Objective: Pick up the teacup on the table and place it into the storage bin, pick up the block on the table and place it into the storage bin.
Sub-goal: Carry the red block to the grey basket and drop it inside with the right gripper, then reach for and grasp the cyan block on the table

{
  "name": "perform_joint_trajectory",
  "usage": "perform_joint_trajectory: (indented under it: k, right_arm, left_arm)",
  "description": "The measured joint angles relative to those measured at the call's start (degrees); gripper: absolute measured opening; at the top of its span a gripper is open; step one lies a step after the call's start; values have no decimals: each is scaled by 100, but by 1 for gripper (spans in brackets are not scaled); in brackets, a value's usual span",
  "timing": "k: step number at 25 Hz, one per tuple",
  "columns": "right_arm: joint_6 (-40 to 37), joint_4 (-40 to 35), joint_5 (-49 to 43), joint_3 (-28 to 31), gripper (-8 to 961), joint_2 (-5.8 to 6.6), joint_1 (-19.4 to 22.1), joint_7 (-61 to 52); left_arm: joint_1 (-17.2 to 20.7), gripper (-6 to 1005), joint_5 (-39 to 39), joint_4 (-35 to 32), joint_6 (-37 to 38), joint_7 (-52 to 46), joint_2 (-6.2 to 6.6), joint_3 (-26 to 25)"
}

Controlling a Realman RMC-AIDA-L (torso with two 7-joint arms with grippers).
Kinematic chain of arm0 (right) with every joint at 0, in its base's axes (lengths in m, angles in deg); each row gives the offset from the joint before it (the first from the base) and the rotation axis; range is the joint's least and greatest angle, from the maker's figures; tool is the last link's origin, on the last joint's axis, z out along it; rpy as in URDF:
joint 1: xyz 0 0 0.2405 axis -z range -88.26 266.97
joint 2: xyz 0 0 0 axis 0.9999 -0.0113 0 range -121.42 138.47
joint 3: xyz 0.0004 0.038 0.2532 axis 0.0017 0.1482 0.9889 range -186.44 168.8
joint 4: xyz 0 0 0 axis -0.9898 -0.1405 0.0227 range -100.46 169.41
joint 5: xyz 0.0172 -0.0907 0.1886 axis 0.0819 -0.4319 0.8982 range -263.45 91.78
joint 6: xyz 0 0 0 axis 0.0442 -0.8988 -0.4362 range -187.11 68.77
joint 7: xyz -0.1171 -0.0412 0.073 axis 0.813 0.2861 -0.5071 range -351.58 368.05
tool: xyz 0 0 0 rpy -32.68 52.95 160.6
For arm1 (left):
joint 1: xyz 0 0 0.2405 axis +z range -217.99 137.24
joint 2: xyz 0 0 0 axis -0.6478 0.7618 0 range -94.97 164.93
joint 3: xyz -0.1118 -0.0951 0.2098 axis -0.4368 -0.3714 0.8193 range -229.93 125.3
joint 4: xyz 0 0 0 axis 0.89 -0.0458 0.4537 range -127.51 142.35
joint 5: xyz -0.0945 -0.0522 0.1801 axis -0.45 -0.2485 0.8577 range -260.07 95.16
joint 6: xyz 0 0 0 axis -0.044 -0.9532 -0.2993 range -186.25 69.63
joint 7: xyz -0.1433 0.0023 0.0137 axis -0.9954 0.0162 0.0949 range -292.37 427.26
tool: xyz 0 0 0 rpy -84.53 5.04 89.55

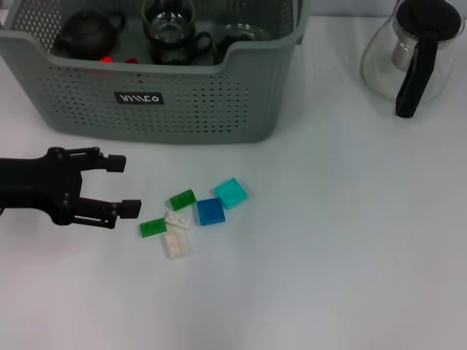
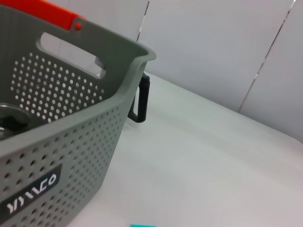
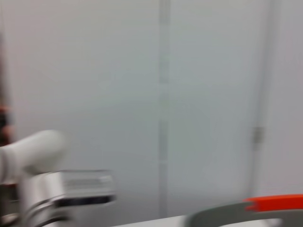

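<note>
Reaching in from the left edge of the head view, my left gripper [image 1: 124,186] hangs over the white table [image 1: 343,240] in the lower left part of the frame. Its two black fingers are spread wide apart and nothing is between them. My right gripper does not show in any view, so I say nothing about its fingers.

Just beside my left fingertips, a bit below the middle of the frame, lies a little bunch of blocks. The nearest one is a small green block [image 1: 152,227], close to my lower finger. Then come two white blocks [image 1: 177,219], a second green block [image 1: 182,200], a blue block [image 1: 210,211] and a light teal block [image 1: 232,192]. Some of them touch each other.

Farther back, in the upper left of the frame, stands the storage bin [image 1: 219,109]. It is grey-green with lots of small holes and a black label [image 1: 139,98]. Inside it I see a dark teapot [image 1: 89,33], a glass teacup [image 1: 169,33] with a dark holder, and a glass thing [image 1: 244,34] I cannot name.

In the upper right corner stands a glass pitcher [image 1: 408,51] with a black handle, well apart from the bin.
</note>
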State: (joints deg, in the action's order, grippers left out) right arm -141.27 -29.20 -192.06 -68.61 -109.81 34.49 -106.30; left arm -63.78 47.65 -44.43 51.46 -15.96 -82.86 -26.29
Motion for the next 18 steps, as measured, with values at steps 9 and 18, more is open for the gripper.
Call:
perform_joint_trajectory:
  k: [9, 18]
  right_arm:
    - [1596, 1479, -1694, -45, 141, -102, -1056, -64]
    - [1816, 1490, -1873, -186, 241, -125, -1017, -57]
  left_arm:
    - [-122, 908, -1, 0, 1, 12, -6, 27]
    - [-144, 907, 14, 9, 3, 10, -11, 26]
